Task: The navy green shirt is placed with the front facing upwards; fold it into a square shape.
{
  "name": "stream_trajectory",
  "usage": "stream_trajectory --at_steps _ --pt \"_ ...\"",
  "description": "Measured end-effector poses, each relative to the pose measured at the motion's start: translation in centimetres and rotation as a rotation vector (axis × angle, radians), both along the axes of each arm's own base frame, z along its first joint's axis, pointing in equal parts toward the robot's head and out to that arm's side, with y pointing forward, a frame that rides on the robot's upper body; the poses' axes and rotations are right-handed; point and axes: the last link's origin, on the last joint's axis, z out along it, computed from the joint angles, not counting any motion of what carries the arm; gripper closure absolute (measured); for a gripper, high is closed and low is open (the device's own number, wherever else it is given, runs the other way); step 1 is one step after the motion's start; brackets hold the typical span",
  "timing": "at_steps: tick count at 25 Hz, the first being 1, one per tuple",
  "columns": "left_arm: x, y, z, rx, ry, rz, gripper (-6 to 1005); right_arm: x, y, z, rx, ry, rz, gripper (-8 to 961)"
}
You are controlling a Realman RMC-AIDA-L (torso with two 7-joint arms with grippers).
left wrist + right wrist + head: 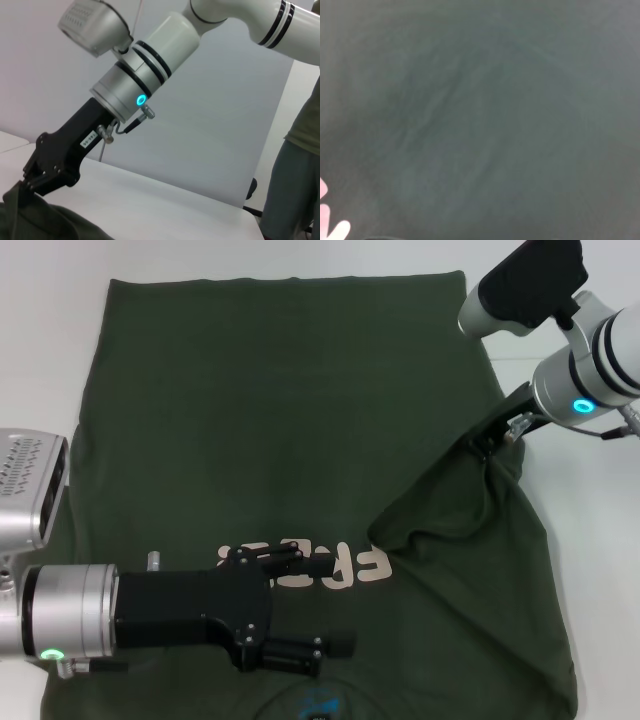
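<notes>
The navy green shirt (270,400) lies spread over the white table, its pale letters (362,565) near the front and a bit of blue print (322,703) at the front edge. My right gripper (492,447) is shut on the shirt's right side and holds a peak of cloth up off the table, the fabric draping down and inward. The left wrist view shows that same right gripper (21,189) pinching the cloth. My left gripper (338,605) hovers low over the shirt beside the letters, open with nothing between its fingers. Green cloth (480,110) fills the right wrist view.
Bare white table (590,570) shows to the right of the shirt and along the far edge. A person (300,165) stands beyond the table's far side, seen in the left wrist view.
</notes>
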Motion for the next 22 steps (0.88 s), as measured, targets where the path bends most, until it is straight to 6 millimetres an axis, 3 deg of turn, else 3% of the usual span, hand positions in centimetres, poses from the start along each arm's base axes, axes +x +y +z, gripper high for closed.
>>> stream_trajectory --at_steps 8,14,16,22 --pt "0.1 0.2 0.0 0.008 0.003 -0.012 67 0.4 0.0 -0.4 -0.002 0.007 -0.017 916" --pt "0.2 0.2 0.0 0.008 0.002 -0.013 67 0.3 0.4 0.1 0.039 0.048 -0.013 792" --pt "0.2 0.2 0.0 0.008 0.001 -0.013 67 0.1 0.4 0.3 0.041 0.045 0.0 550" --pt "0.2 0.2 0.1 0.015 -0.01 -0.003 66 -0.4 -0.1 1.5 0.015 0.059 0.042 460"
